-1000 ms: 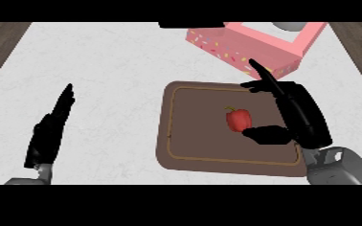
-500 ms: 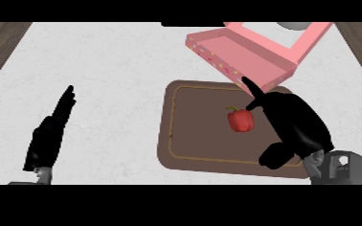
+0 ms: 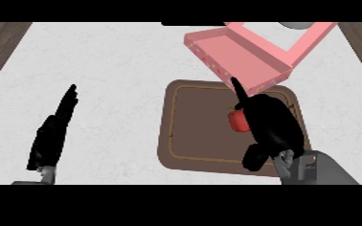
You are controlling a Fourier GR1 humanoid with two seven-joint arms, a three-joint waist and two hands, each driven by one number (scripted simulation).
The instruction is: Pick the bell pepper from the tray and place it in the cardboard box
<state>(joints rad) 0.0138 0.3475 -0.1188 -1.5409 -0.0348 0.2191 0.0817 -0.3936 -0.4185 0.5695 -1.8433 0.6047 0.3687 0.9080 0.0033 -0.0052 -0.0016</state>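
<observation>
Covering pepper (image 3: pixel 236 120) on tray (image 3: pixel 191 139), right robot hand (image 3: pixel 272 124) is still open above it; left robot hand (image 3: pixel 53 131) w/ fingers straight, well left of tray.

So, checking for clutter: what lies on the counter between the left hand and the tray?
Nothing: the head view shows bare counter between the left hand and the tray.

Black robot hand (image 3: pixel 272 124), grey forearms
</observation>
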